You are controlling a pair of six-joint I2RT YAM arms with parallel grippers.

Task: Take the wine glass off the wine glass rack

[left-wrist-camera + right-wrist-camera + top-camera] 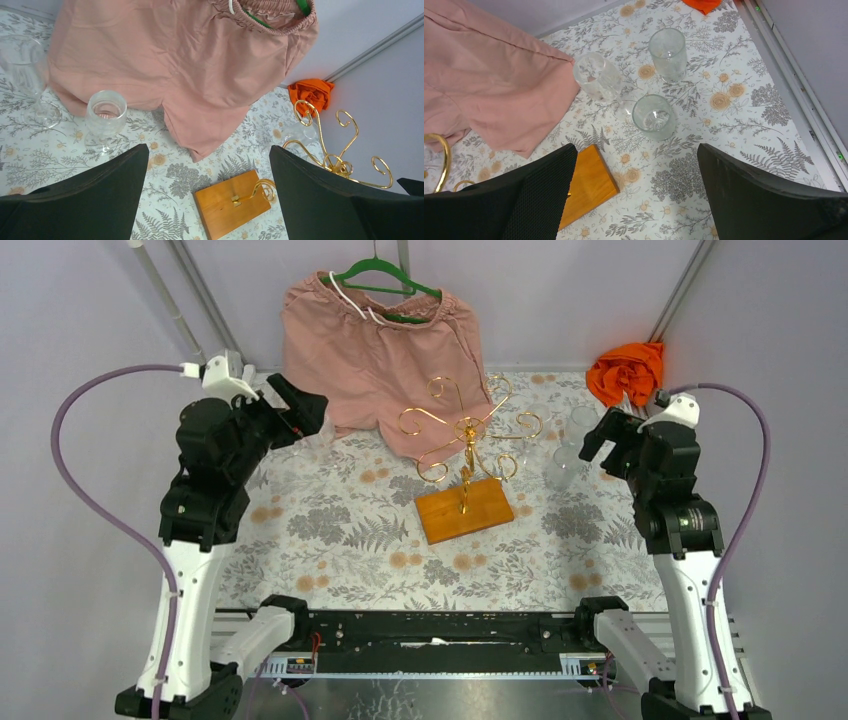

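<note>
At the table's centre in the top view, the wine glass rack (pixel 466 445) shows whole, though its thin gold scrolls blur against the pink shorts (pixel 375 360) behind them. The right wrist view cuts the rack down to a sliver of gold curl and one corner of its base. Clear glass is hard to read everywhere. From above, the wine glass (pixel 564 468) is a faint shimmer at 3 o'clock from the rack, and its stem cannot be made out.

Seen from the right wrist, that wine glass (pixel 654 117) stands upright on the table, off the rack. It is at 11 o'clock from the right gripper (pixel 634 150), beyond the gap between the wide-apart fingers and touching neither. A straight-sided glass (pixel 668 47) sits at 12 o'clock and another past that one.

The left gripper (pixel 209 150) likewise has its fingers spread wide over the table cover (pixel 340 520), with a small goblet (pixel 105 117) at its 10 o'clock.

The rack is bent gold wire on a central post, set in a smooth orange-brown wooden block. The cover is a grey fern-and-flower print. The fingers are matte black, one pad finely dimpled.
</note>
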